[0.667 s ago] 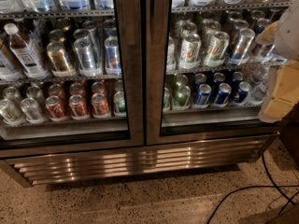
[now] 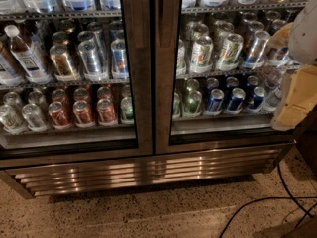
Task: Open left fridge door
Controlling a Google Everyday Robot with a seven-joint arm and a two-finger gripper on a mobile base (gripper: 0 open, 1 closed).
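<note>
Steel-framed left fridge door (image 2: 140, 73) fills the left half of the view. It sits shut, flush with the right door (image 2: 166, 73) at the centre seam. Only the handles' lower ends show in this crop, so the grab point is probably on the centre stile or higher up, out of view.

Step in hand, as I judge it: the approach, with no contact on the door yet. The gripper (image 2: 296, 103) is the pale cream block at the right edge, in front of the right door's lower shelf and well apart from the left door. It is released, not clenched.

The next move calls for a long traverse left across the right door to the free edge of the left one. After that comes a hook or grasp there and a pull toward the camera, swinging about the left hinge. One risk is catching the wrong door, since both stiles meet at the seam.

Below the doors a ribbed steel grille (image 2: 148, 170) runs the full width. The floor (image 2: 148, 214) is speckled terrazzo, with a black cable (image 2: 257, 206) looping at near right. Inside the left door, cans (image 2: 84, 113) and a bottle (image 2: 22, 53) stand in rows.
</note>
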